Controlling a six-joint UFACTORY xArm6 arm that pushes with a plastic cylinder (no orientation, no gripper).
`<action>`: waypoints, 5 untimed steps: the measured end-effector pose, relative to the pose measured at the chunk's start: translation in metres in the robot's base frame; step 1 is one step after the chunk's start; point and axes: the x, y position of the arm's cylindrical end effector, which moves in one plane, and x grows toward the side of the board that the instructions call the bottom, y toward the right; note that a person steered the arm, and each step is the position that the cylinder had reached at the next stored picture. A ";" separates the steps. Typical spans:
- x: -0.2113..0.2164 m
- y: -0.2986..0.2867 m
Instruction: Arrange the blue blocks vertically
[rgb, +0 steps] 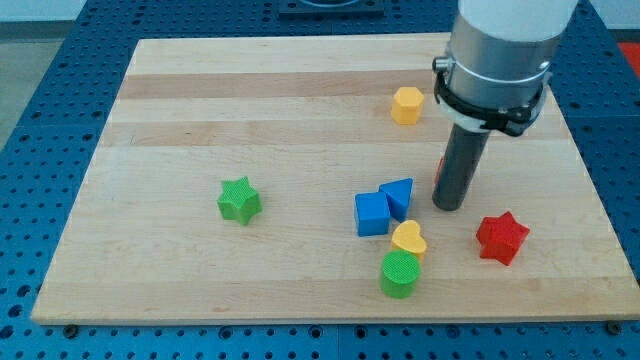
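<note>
My tip, a bare rod grasping nothing, is resting just right of the blue triangular block, which is touching the blue cube at its lower left. A red block is peeking out behind the rod, mostly hidden, its shape unclear.

**A grey barrel ending in a dark rod**

The arm is a smooth, pale grey cylinder. A black clamp ring with small lugs girds its lower edge. Below hangs a straight, dark rod, blunt at my tip.
</note>
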 end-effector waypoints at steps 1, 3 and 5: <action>-0.015 0.000; -0.041 0.005; 0.007 0.010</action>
